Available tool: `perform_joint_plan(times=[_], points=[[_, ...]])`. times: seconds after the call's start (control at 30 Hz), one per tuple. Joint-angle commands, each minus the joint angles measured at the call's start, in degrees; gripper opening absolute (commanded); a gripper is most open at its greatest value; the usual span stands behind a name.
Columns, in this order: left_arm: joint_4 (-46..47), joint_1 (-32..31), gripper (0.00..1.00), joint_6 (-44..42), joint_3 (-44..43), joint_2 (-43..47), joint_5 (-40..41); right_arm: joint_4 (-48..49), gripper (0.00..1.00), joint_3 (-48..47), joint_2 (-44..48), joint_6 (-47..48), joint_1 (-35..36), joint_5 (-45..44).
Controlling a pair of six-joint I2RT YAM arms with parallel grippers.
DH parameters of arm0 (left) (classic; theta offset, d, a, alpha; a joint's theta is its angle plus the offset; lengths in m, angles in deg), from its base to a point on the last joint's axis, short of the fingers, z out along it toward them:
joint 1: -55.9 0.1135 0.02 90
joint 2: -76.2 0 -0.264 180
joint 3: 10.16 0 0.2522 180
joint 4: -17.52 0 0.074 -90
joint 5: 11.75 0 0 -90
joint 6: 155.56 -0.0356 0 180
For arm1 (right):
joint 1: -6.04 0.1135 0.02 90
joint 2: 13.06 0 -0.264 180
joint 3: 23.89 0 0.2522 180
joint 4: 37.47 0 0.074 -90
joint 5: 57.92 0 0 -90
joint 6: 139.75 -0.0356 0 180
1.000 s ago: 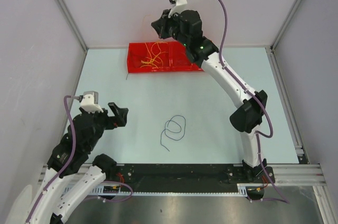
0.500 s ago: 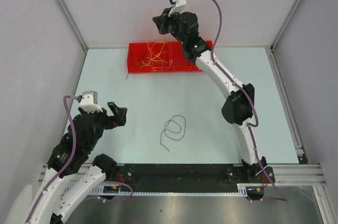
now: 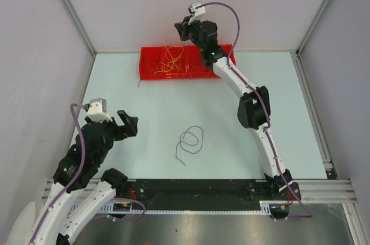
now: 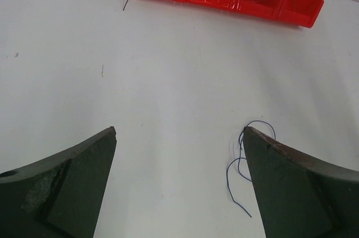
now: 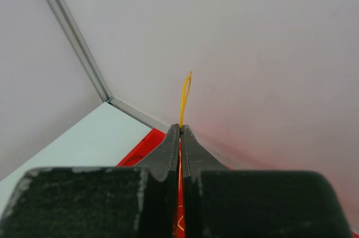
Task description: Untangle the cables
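Note:
A red tray (image 3: 199, 70) at the back of the table holds a tangle of orange and yellow cables (image 3: 169, 61). My right gripper (image 3: 180, 28) is raised above the tray near the back wall, shut on a yellow cable (image 5: 184, 93) whose end sticks up past the fingertips. A dark navy cable (image 3: 191, 141) lies in loose loops on the table's middle; it also shows in the left wrist view (image 4: 242, 162). A dark cable end (image 3: 139, 83) hangs over the tray's left front corner. My left gripper (image 3: 130, 125) is open and empty, left of the navy cable.
The enclosure's grey walls and metal frame posts (image 3: 69, 11) stand close behind the tray. In the left wrist view the red tray (image 4: 269, 8) lies far ahead. A metal rail (image 3: 202, 187) runs along the near edge.
My right gripper has come down and pulled back toward the far wall, holding the yellow cable above the tray. The left arm and the navy cable have not moved.

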Motion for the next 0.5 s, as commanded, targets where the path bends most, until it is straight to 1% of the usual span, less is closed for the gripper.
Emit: perform_joint_plan(times=[0.0,0.13,0.27,0.47], points=[[0.73,1.48,1.00,0.32,-0.06,-1.08,-0.01,5.72,0.00,-3.60,-1.92,0.70,-0.40,1.77],[0.82,2.18,1.00,0.23,-0.06,-1.52,-0.28,6.42,0.00,-0.80,-2.71,0.35,-0.49,1.42],[0.99,2.80,1.00,0.06,-0.06,-1.78,-0.63,6.95,0.00,4.38,-2.63,-1.15,-0.14,1.24],[1.17,3.59,1.00,-0.12,0.03,-1.69,-0.89,6.08,0.00,6.86,-3.76,-2.20,0.83,-0.16]])
